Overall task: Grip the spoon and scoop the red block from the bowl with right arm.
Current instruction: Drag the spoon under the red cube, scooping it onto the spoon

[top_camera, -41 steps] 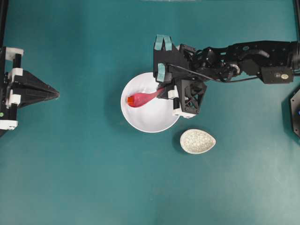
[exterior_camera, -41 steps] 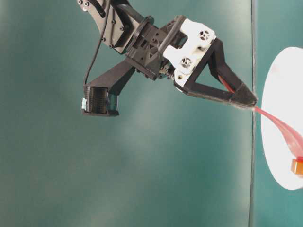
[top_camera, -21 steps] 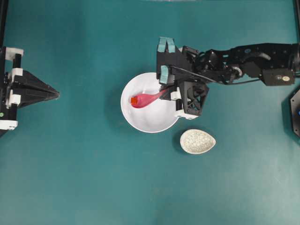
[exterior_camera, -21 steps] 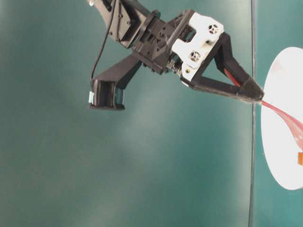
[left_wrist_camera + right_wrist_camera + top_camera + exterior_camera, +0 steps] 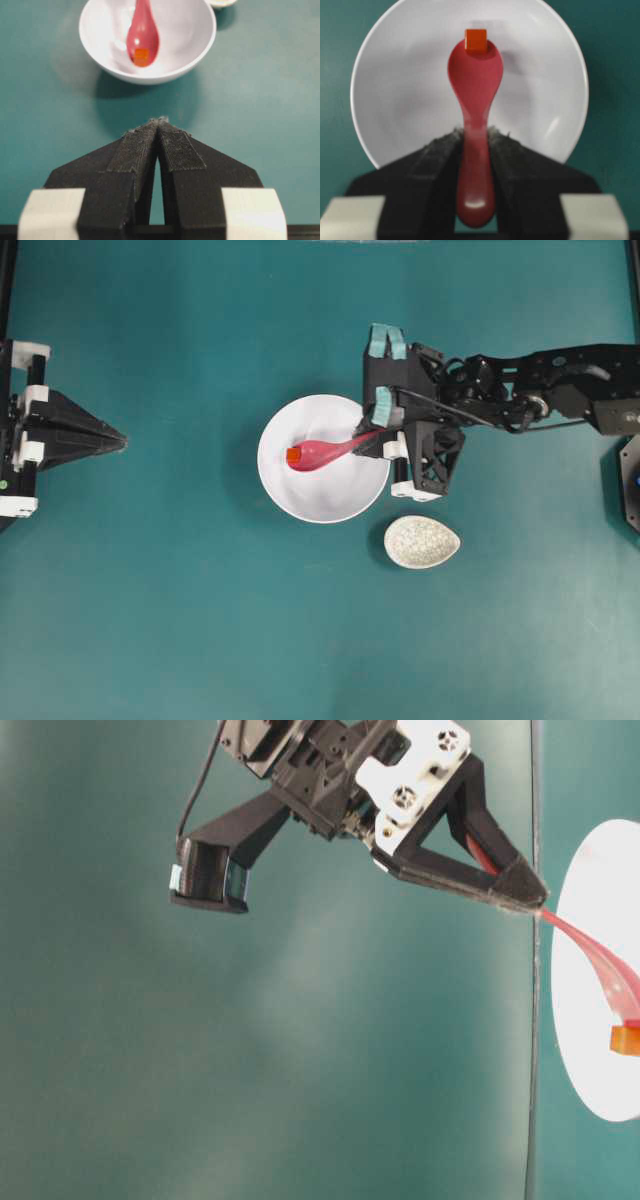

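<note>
My right gripper (image 5: 372, 443), with teal tape strips, is shut on the handle of the magenta-pink spoon (image 5: 325, 452). The spoon reaches out over the white bowl (image 5: 320, 510). The tiny red block (image 5: 294, 454) sits at the far tip of the spoon's bowl. The right wrist view shows the spoon (image 5: 476, 90) clamped between the fingers (image 5: 435, 155), with the block (image 5: 475, 40) at its tip over the bowl (image 5: 400, 90). The table-level view shows the spoon (image 5: 600, 970) and block (image 5: 626, 1039) held up. My left gripper (image 5: 120, 441) is shut and empty at the far left.
A speckled egg-shaped spoon rest (image 5: 421, 541) lies on the teal table just right of and below the bowl. The left wrist view shows the bowl (image 5: 200, 45) ahead of the left gripper (image 5: 158, 121), with open table between them.
My right gripper has drawn back to the right, with the spoon in it. The red block has moved with the spoon's tip. The left arm has not moved.
</note>
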You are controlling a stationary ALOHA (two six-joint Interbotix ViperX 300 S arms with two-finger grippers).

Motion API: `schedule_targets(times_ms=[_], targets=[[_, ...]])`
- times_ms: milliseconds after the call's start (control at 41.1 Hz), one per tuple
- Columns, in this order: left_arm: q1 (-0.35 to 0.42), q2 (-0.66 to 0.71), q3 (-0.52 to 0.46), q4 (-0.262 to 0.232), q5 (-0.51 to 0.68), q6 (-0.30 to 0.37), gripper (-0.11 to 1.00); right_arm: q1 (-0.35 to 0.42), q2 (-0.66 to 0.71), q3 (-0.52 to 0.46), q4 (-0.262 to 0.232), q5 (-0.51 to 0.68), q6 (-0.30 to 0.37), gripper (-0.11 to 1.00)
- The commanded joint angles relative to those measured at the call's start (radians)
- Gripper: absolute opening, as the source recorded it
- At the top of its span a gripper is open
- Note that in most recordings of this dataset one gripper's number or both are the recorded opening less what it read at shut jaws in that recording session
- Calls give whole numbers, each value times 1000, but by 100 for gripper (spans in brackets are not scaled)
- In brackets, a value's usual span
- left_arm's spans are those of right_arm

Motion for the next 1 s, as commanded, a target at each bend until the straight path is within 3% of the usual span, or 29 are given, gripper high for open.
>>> schedule_targets(times_ms=[0, 486, 973], targets=[[3, 3, -28, 3, -11, 0, 0, 11, -40, 6, 3, -43, 0, 24], [3, 3, -28, 3, -11, -3, 0, 71, -80, 146, 40, -247, 0, 24], [3, 3, -28, 3, -9, -3, 0, 84, -80, 201, 51, -353, 12, 24]])
